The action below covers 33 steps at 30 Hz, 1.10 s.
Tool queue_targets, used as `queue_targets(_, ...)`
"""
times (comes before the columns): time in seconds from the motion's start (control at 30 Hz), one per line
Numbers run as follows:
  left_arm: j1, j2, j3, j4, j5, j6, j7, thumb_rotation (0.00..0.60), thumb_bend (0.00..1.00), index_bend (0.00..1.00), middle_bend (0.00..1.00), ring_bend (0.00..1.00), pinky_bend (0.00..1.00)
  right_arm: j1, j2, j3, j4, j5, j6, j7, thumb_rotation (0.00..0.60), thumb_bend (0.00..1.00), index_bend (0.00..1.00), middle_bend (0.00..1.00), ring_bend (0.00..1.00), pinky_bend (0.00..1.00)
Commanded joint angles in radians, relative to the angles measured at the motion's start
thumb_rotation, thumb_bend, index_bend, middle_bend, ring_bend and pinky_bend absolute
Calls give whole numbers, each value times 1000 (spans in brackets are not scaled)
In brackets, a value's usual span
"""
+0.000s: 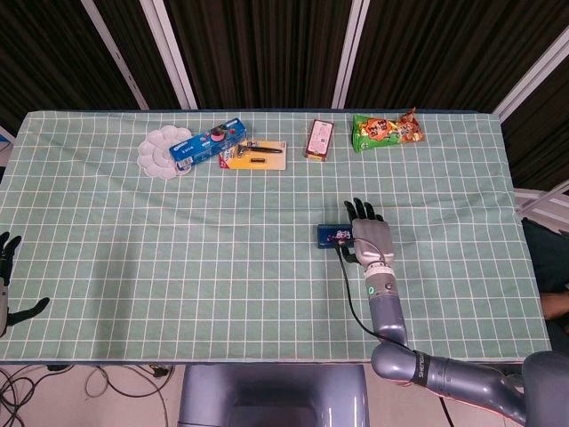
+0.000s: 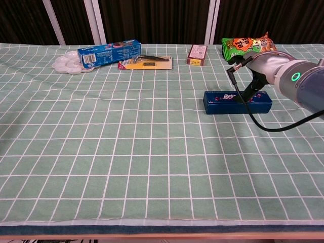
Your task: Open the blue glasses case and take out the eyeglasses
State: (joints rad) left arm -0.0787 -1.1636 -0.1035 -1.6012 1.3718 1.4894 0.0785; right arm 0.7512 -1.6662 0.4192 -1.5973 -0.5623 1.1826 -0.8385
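The blue glasses case (image 1: 331, 236) (image 2: 217, 103) lies flat and closed on the green checked cloth, right of centre. My right hand (image 1: 371, 236) (image 2: 260, 68) hovers over the case's middle and right part, covering that end in the head view. Its fingers are spread, and dark fingertips (image 2: 247, 92) reach down to the lid. It grips nothing. No eyeglasses are visible. My left hand (image 1: 7, 276) hovers at the table's near left edge with its fingers apart and empty; the chest view does not show it.
Along the far edge lie a white palette (image 1: 160, 151), a blue box (image 1: 209, 142), a yellow card with a razor (image 1: 255, 157), a small brown box (image 1: 320, 140) and two snack bags (image 1: 387, 130). A black cable (image 2: 263, 124) hangs from my right wrist.
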Motion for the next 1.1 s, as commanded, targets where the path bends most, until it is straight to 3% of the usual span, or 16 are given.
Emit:
queue_targets(0.03, 0, 0, 0, 0, -1, -1, 0, 600, 4, 0, 0, 0, 0, 62, 48, 6, -40, 84, -38, -92, 600, 408, 78, 7, 0, 207)
queue_targets(0.23, -1, 2, -1, -3, -5, -4, -1, 600, 4, 0, 0, 0, 0, 138, 80, -18, -28, 171, -62, -192, 600, 409, 86, 0, 0, 200)
queue_targets(0.5, -3, 4, -2, -4, -12, -13, -5, 600, 4, 0, 0, 0, 0, 195, 85, -47, 2, 231, -59, -225, 600, 412, 218, 0, 0, 200)
queue_targets(0.87, -5, 5, -3, -4, -17, -17, -4, 600, 4, 0, 0, 0, 0, 231, 72, -83, 45, 272, -65, -212, 600, 413, 224, 0, 0, 200)
queue_targets(1.1, -6, 5, -3, -6, -19, -20, -3, 600, 4, 0, 0, 0, 0, 242, 66, -106, 52, 291, -65, -200, 600, 468, 224, 0, 0, 200)
